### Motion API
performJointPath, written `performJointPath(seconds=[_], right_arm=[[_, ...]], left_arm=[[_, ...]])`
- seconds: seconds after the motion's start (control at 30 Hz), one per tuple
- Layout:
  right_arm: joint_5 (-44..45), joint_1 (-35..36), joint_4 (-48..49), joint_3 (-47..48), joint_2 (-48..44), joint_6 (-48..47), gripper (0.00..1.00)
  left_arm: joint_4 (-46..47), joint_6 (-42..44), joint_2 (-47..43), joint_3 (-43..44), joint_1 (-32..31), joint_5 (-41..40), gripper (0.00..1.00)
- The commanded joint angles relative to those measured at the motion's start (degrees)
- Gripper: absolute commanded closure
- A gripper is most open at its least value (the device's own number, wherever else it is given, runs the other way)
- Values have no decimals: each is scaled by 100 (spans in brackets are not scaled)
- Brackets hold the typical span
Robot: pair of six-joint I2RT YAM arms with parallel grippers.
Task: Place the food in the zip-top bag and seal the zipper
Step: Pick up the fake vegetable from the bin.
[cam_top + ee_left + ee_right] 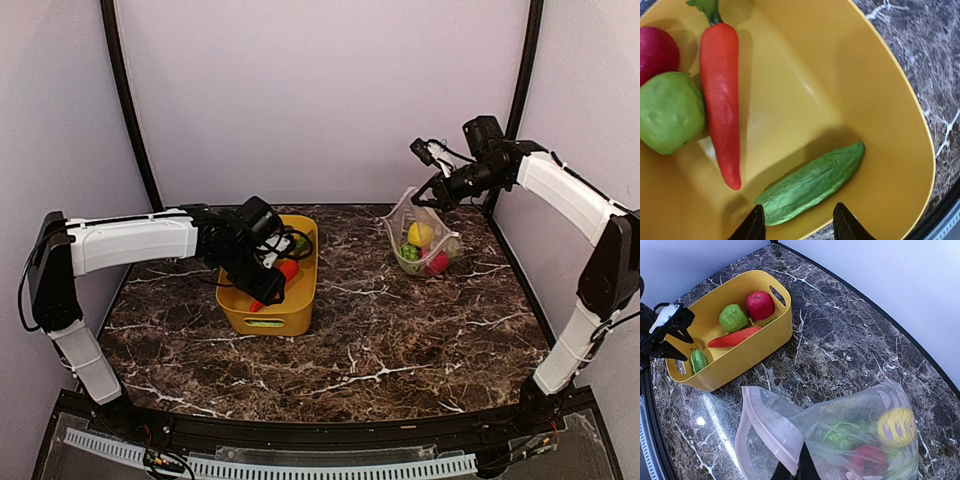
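Note:
My left gripper (799,227) is open inside the yellow tub (900,100), its fingertips on either side of a green cucumber. A red chili pepper, a green round fruit (670,112) and a red apple (655,52) also lie in the tub. My right gripper (797,467) is shut on the mouth edge of the clear dotted zip-top bag (855,410) and holds it up at the back right (425,240). The mouth gapes open, with the pale zipper (772,432) slack. Inside the bag are a yellow lemon (896,426), a green piece (839,437) and a red piece (867,458).
The tub (290,318) stands left of centre on the dark marble table (380,340). The bag rests near the back right corner, by the white walls. A black frame edge (300,430) runs along the front.

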Motion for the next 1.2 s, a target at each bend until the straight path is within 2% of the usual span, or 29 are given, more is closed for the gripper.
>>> performJointPath(seconds=[0.0,0.2,0.4,0.6,0.87,1.17], right_arm=[[-12,56,45,86,-65,-104,100],[187,61,36,23,-132,-169,100],[441,62,-60,-25,-184,-306,100],[623,56,-233,4,-178,-406,100],[733,54,-366,168,-135,-423,100],[1038,32,-533,311,61,-484,100]], left_arm=[[-694,657,80,1,19,953,54],[-966,1268,402,258,25,533,51],[-1293,1996,950,666,32,675,50],[-1600,2593,1344,943,42,318,47],[-1505,2685,1657,1159,120,-201,48],[-1152,2552,1706,1441,181,-170,50]])
